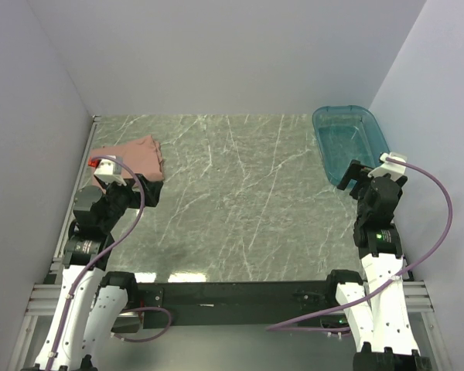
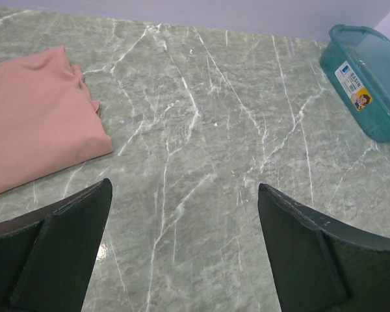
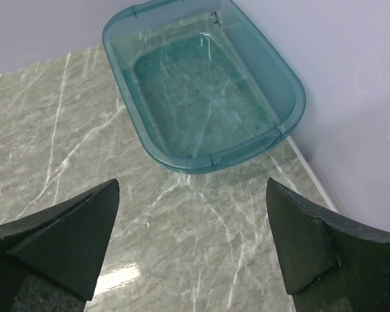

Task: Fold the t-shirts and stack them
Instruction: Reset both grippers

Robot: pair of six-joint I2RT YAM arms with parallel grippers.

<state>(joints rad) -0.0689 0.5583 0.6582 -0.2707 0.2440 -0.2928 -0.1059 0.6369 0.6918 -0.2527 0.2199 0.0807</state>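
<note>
- Shows a dusty salmon-pink t-shirt folded into a flat, layered bundle at the far left of the bench, close to the left wall.
- Shows only plain cloth on the upward face, with no chest print in sight.
- Cannot tell one shirt from several within the bundle; reveals rounded fold edges and a few soft creases along the side facing the middle of the bench, clearest from the left wrist view.
- Looks soft, light and limp: likely to sag, drape and fall open if raised by a single point, and to slide easily over the smooth, marble-patterned surface.
- Seems in no way fragile, so calls for a firm pinch rather than a gentle one.
- Suggests taking hold at a folded edge or corner, pinching through every layer at once, ideally at two corners together to keep the folds in place.
- Places the left arm just on the near side of the bundle, left jaws spread wide, gripping nothing and not touching the cloth.
- Puts the bundle up and to the left of the left jaws in the wrist view, with bare stone between the two fingers.
- Places the right arm at the right edge of the bench, right jaws spread wide, gripping nothing.
- Points the right jaws toward a translucent teal plastic tub at the far right, well apart from the t-shirt.
</note>
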